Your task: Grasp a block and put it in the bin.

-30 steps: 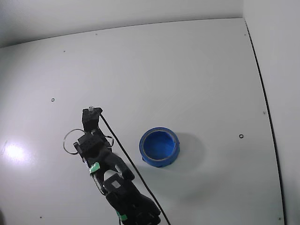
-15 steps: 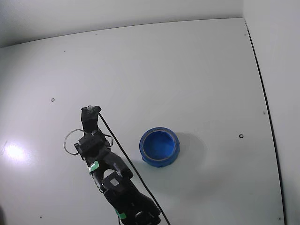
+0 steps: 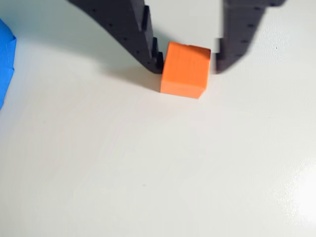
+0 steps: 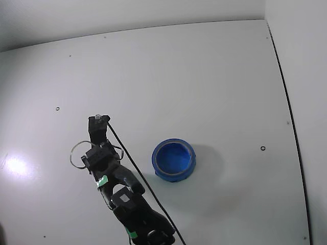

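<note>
In the wrist view the block (image 3: pixel 185 74) looks orange and rests on the white table. My gripper (image 3: pixel 186 63) straddles it. The left finger (image 3: pixel 148 49) touches the block's left face. The right finger (image 3: pixel 232 44) is blurred and stands just off the right face, with a thin gap. The jaws are open around the block. The blue bin (image 4: pixel 173 159) stands to the right of the arm in the fixed view, and its edge shows at the far left of the wrist view (image 3: pixel 6 54). In the fixed view the gripper (image 4: pixel 98 121) points down at the table and hides the block.
The arm (image 4: pixel 122 189) reaches up from the bottom edge of the fixed view, with a black cable running along it. The white table (image 4: pixel 204 76) has a few small screw holes. A wall edge runs down the right side.
</note>
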